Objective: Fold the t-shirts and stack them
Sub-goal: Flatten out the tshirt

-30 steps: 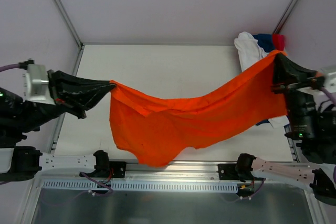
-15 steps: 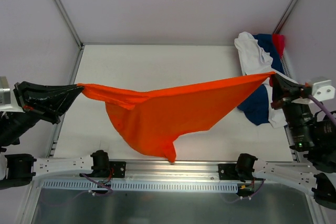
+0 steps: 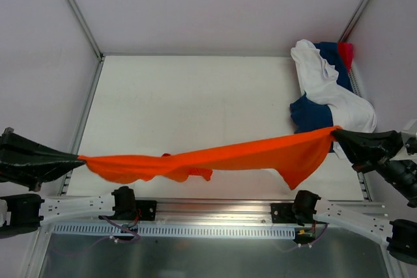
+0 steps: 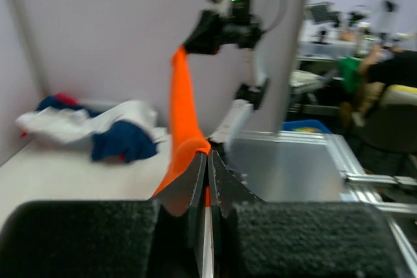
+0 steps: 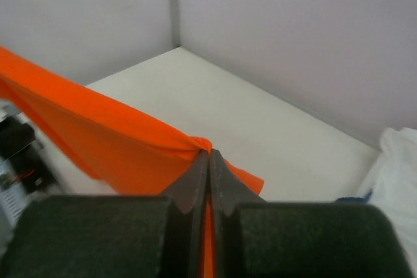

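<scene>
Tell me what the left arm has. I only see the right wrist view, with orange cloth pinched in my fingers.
Observer: The left fingers pinch the other end of the orange t-shirt, which hangs stretched between both arms.
Operator: Over the table?
Observer: It spans the near edge of the table, just beyond the arm bases.
Operator: And the other shirts?
Observer: Heaped in the far right corner: white t-shirt over navy t-shirt, red-pink t-shirt behind.
</scene>
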`<state>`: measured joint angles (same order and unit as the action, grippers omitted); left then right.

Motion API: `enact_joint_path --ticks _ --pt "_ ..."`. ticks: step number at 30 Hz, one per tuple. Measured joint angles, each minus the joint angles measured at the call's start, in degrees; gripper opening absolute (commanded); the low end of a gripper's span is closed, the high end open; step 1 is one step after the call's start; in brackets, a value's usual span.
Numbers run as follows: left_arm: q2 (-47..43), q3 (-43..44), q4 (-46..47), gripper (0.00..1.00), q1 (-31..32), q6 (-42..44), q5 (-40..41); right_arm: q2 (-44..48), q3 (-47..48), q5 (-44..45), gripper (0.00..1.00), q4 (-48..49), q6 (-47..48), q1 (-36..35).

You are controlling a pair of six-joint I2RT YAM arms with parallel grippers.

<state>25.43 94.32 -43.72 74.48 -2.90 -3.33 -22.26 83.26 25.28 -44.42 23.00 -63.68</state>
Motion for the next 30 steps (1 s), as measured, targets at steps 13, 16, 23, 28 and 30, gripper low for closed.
enact_joint_path --ticks 13,16,23,28,30 --pt "-0.55 8.63 3.61 0.0 -23.39 -12.66 -49.2 -0.87 0.39 -47.82 0.0 -4.02 -18.67 9.03" --pt "-2.67 9.51 6.19 0.0 -25.35 -15.58 -52.98 4.66 1.79 -52.94 0.01 -0.31 -21.0 12.48" --pt "-2.71 12.11 9.81 0.0 -25.49 -18.93 -58.16 5.99 13.86 -66.12 0.0 7.08 -22.6 23.26" --pt "-2.6 12.79 13.18 0.0 -26.62 -20.48 -60.13 7.1 13.49 -70.58 0.01 11.32 -23.04 28.0" --pt "-2.36 13.49 14.73 0.0 -27.34 -21.31 -60.89 8.11 11.76 -70.62 0.0 11.93 -22.95 28.44"
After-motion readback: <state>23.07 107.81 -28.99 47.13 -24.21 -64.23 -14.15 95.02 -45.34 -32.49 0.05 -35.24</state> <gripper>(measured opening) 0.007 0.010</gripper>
